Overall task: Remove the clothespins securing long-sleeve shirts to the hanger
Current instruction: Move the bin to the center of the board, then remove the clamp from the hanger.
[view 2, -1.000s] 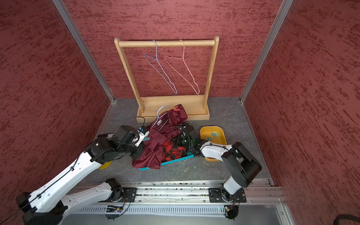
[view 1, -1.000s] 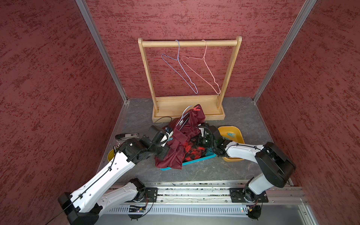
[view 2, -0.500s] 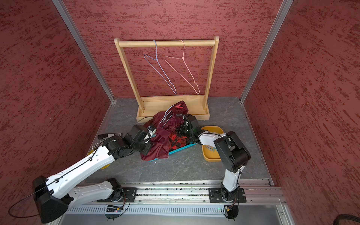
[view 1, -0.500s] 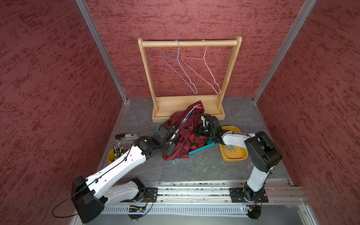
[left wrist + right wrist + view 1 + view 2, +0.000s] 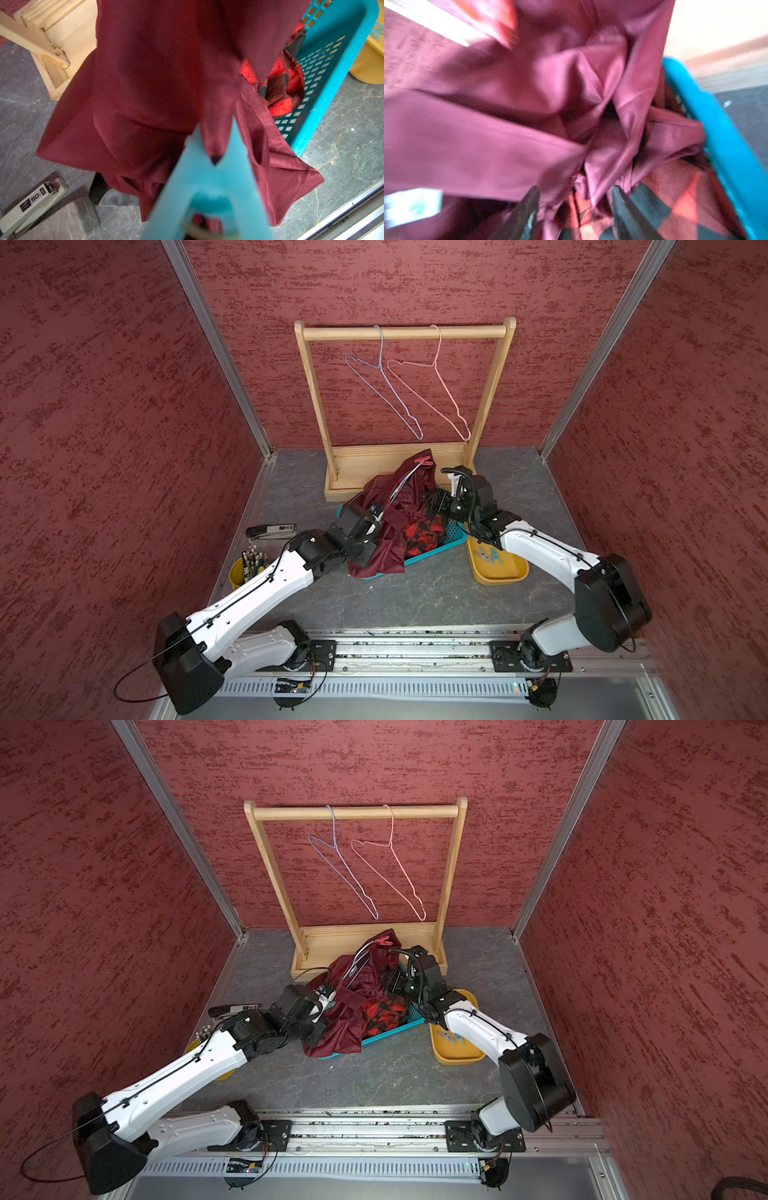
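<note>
Top views: you are seeing two bare hangers (image 5: 398,400), a third hanger (image 5: 405,480) in the maroon shirt (image 5: 386,547), one red pin (image 5: 423,459) atop; the left claw (image 5: 377,512) is reaching farther than a second ago. Left wrist: it is squeezing one teal pin (image 5: 209,187) on that shirt. Right wrist, blurred: the right claw (image 5: 574,193) is gaping.

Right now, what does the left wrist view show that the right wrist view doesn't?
Only the left wrist view: a teal clothespin close up, tips spread, plus a stapler and the yellow tray. Only the right wrist view: the right gripper, jaws apart. Both: the maroon shirt, the plaid shirt and the teal basket.
</note>
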Available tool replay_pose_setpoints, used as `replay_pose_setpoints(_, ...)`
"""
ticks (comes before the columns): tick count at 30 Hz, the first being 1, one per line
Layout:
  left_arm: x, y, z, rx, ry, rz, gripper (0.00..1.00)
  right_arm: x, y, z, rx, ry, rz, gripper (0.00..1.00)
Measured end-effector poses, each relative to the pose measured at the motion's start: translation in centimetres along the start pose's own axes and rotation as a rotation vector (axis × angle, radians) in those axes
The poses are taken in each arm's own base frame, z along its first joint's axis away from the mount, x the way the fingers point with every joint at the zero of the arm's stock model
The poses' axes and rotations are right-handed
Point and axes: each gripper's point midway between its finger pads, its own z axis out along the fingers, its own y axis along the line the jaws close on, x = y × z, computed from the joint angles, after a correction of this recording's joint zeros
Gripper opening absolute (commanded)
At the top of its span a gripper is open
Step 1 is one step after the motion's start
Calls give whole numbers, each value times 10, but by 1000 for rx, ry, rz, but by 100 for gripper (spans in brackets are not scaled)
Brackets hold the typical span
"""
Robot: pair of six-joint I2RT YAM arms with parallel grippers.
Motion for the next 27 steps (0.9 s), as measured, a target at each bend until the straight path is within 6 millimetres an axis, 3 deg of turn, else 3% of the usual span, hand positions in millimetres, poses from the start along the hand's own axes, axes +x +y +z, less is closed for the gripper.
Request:
replay_pose_setpoints(9,1,-17,0,22,2,98,0,-18,-17,-46,78,-24,45,83)
replay_pose_setpoints(14,6,-29,10,25,37,144,0,-40,-11,-80,32,-87,52,90)
replay_pose_setpoints(17,8,-35,17,24,56,166,0,-43,-13,-96,-1,-107,68,92)
replay_pose_setpoints(21,10,-47,24,35,66,199,0,-33,-30,-93,-27,-93,125,93)
replay_pose_setpoints(27,15,-66,35,46,87,257,0,-6,-63,-65,-36,-21,255,85)
